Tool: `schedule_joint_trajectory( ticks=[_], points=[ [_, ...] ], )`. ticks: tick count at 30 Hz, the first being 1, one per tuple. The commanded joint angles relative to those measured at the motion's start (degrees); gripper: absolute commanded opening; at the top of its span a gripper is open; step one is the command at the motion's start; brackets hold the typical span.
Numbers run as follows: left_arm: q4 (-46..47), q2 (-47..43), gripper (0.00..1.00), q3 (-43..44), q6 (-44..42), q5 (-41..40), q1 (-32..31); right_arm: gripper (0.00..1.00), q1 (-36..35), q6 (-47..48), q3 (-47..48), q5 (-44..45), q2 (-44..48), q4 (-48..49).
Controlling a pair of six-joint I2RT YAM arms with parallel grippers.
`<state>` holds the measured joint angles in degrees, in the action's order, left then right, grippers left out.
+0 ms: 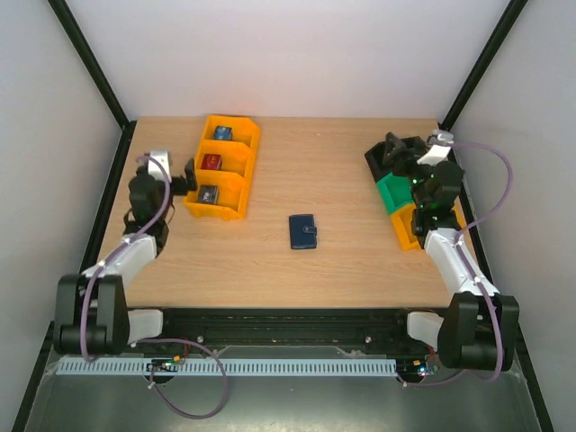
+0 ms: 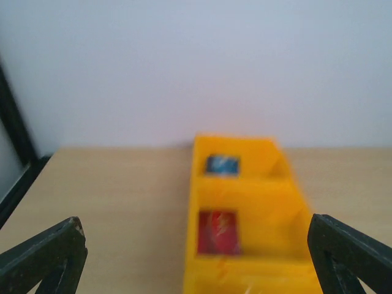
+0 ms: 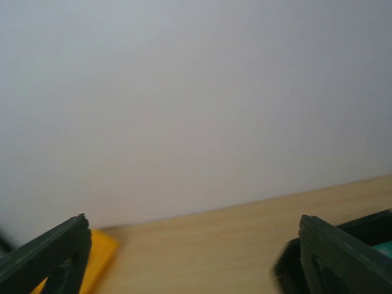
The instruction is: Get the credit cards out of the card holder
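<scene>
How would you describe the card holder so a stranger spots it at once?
Look at the wooden table from above. Near its middle, between the yellow bin on the left and the black and green bins on the right, lies the card holder. Unlike them, it is a small flat navy case, closed, alone on bare wood.

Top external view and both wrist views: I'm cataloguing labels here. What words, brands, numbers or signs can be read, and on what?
No text can be read in any view.
blue card, red card and dark card in the yellow bin: pale marks only, too blurred to read.
card holder: no marking visible.
</scene>
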<state>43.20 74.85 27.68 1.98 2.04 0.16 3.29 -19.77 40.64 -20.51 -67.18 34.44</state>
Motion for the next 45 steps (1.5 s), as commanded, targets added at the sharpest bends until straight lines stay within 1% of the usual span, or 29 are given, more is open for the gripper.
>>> schedule_joint_trajectory(
  ticks=[1,3,4,6,10,11,12,14,16,17,22,26,29,32,35,37,42,44,45],
  points=[
    [-25.2,-8.1,0.99,11.4,4.3,15.0,0.4,0.88,-5.7,-5.1,4.7,-12.6,-2.2,-15.9],
    [-27.5,-11.0,0.99,12.9,9.4,20.2,-0.8,0.87,-10.9,-2.4,7.8,-10.3,-4.4,-22.8],
    [-28.0,-12.6,0.99,13.0,12.2,20.3,-2.3,0.86,-13.1,-2.0,9.1,-10.2,-5.8,-25.9],
    [-29.4,-15.2,1.0,13.0,16.1,17.6,-6.8,0.81,-16.3,-2.2,11.8,-10.1,-9.6,-32.9],
    [-34.1,-18.3,1.0,12.9,18.9,13.5,-16.7,0.63,-21.1,-3.7,16.7,-9.6,-17.9,-45.1],
    [-34.9,-18.7,0.99,12.6,20.2,13.3,-18.3,0.61,-22.8,-4.1,17.3,-9.4,-19.9,-47.2],
    [-35.5,-18.9,1.0,12.0,22.7,13.6,-19.5,0.58,-24.3,-4.0,17.8,-9.3,-22.0,-48.8],
    [-35.3,-19.1,0.99,10.5,24.9,14.8,-20.2,0.48,-26.8,-3.3,19.2,-10.2,-26.4,-52.3],
    [-34.9,-19.0,1.0,9.4,24.6,14.2,-20.8,0.39,-28.0,-3.2,20.4,-12.4,-30.5,-54.2],
    [-34.7,-19.0,0.99,9.0,24.1,13.7,-20.9,0.38,-28.4,-3.2,20.8,-13.0,-32.0,-54.6],
    [-34.3,-19.0,1.0,7.6,22.5,11.6,-21.2,0.38,-29.7,-2.6,23.1,-13.1,-36.9,-54.9],
    [-34.2,-19.3,1.0,6.9,22.5,11.6,-21.3,0.38,-29.7,-1.9,24.5,-9.7,-39.2,-56.4],
    [-34.3,-19.5,1.0,6.9,22.0,11.6,-21.3,0.38,-29.7,-0.4,27.6,-5.7,-40.5,-60.4],
    [-34.3,-19.4,0.99,6.8,21.6,11.4,-21.3,0.4,-29.7,1.7,31.8,-0.9,-41.0,-65.6],
    [-33.7,-19.3,1.0,6.4,21.5,11.4,-21.5,0.42,-29.7,2.9,34.4,2.0,-41.5,-67.9],
    [-33.4,-19.3,1.0,6.2,21.3,11.4,-21.7,0.43,-29.7,3.3,34.8,1.1,-42.5,-68.1],
    [-33.7,-19.6,1.0,6.1,20.9,11.2,-21.7,0.45,-29.7,3.3,32.9,-6.1,-44.8,-66.7],
    [-33.6,-19.5,0.99,5.9,20.8,11.2,-21.7,0.45,-29.7,3.9,32.4,-9.0,-45.8,-66.5],
    [-33.4,-19.5,1.0,5.7,20.8,11.2,-21.7,0.44,-29.7,4.1,32.2,-10.5,-46.3,-66.3]
  ],
)
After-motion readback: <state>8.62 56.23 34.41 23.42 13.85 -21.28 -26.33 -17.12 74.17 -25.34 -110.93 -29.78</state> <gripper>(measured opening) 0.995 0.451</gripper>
